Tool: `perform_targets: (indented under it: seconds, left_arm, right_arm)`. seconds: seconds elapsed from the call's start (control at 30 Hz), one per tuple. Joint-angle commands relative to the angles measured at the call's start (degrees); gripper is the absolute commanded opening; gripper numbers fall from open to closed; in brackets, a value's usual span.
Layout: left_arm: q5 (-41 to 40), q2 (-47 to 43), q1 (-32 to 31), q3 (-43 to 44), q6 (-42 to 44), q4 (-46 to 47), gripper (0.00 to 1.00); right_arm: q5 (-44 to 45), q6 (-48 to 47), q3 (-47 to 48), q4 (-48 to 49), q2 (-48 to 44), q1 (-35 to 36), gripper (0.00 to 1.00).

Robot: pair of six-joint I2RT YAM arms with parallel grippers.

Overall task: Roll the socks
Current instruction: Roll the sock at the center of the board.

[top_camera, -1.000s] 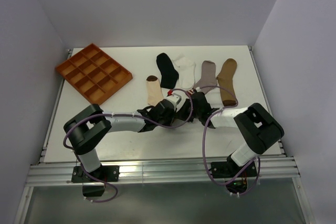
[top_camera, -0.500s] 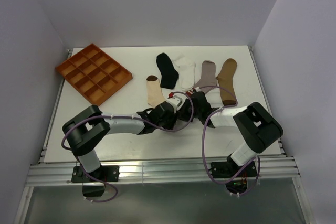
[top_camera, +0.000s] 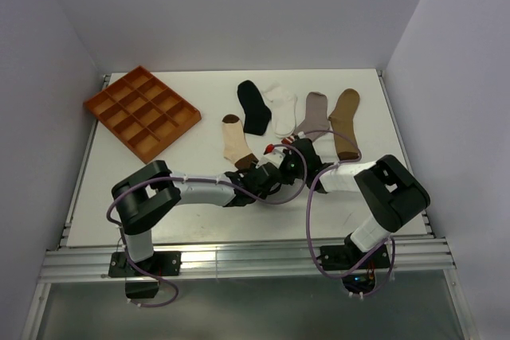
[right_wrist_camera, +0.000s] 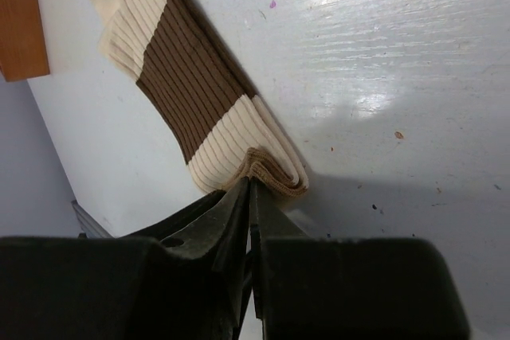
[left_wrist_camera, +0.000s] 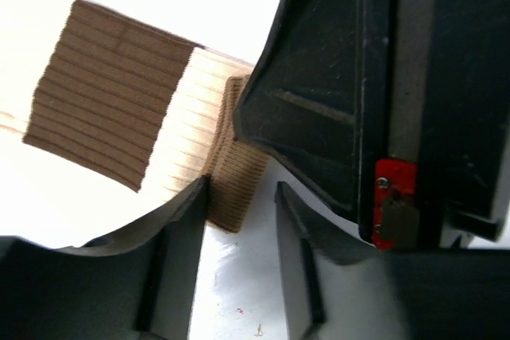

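White desk (top_camera: pixel 207 89), plain grey walls. Working on the cream sock with brown bands (top_camera: pixel 235 141): it lies left of centre, toe away from the arms. Its cuff is nearest them and folded over once, so no real roll yet. At that fold the right tool (right_wrist_camera: pixel 251 189) is clenched, and it looks like a pinch on the fabric edge. Change is on the left tool (left_wrist_camera: pixel 241 189): tighter a second ago, now its jaws are parted and straddle the cuff beside the right tool. One finger touches fabric, nothing clamped. Its arm has also slid toward the right arm, exposing more of the cuff end from above. My read: left let go to re-grip, setting up the first turn. Beyond, the black sock (top_camera: pixel 253 107), white sock (top_camera: pixel 283 111), grey sock (top_camera: pixel 313 117) and tan sock (top_camera: pixel 346 123) lie flat and unrolled. Back left sits the orange tray (top_camera: pixel 114 86), out of play.
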Motion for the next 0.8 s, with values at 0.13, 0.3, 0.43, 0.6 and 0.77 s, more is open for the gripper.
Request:
perform_targets:
  seconds: [0.13, 0.3, 0.43, 0.6, 0.77]
  left_arm:
    - [-1.34, 5.79, -0.06, -0.48, -4.37, -13.91, 0.33]
    - [0.16, 6.85, -0.06, -0.74, -4.29, -13.74, 0.04]
    - [2.52, 6.15, -0.06, -0.39, -3.76, -13.12, 0.0]
    - [10.77, 3.08, 0.73, 0.05, -3.49, -10.32, 0.0]
    - [23.77, 0.96, 4.33, -0.74, -5.42, -7.41, 0.0]
  right_arm:
    - [0.11, -1.12, 0.68, -2.82, -0.37, -0.55, 0.11]
    - [-0.06, -1.3, 0.68, -2.9, -0.81, -0.99, 0.11]
    - [-0.68, -1.82, 0.07, -1.85, -1.95, -1.43, 0.11]
    - [0.19, -4.28, -0.81, -1.41, -9.04, -1.87, 0.12]
    - [6.6, -7.62, -1.34, -4.48, -17.76, -1.87, 0.15]
